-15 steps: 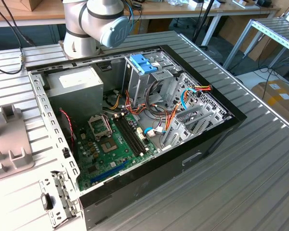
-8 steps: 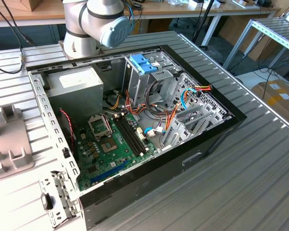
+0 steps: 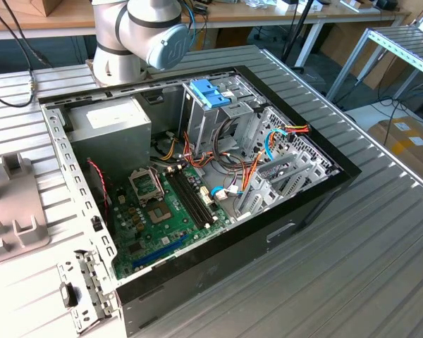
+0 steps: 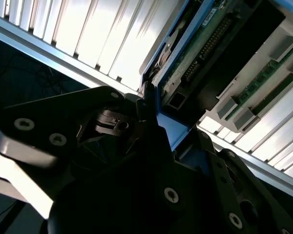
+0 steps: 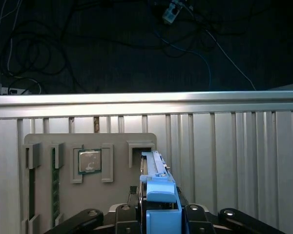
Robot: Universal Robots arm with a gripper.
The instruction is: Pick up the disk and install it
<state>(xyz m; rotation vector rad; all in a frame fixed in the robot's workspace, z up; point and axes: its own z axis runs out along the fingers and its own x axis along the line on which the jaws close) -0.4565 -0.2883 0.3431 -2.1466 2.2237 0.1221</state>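
The gripper (image 5: 159, 220) pinches the blue tab of the disk (image 5: 154, 168); the disk stands on edge at the grey fixture (image 5: 44, 141); its long axis runs straight away from the gripper.

Arm (image 3: 137, 28): silver-grey cylindrical joints, pale blue cap. End effector (image 4: 173, 127): black linkage plates, silver round-head screws.

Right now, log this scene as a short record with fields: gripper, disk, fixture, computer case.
gripper: shut on the blue tab of the disk, in the first wrist view
disk: standing on edge at a slot of the grey fixture
grey fixture: also holds a processor chip
computer case: open, motherboard exposed, in the exterior view
install: not yet done
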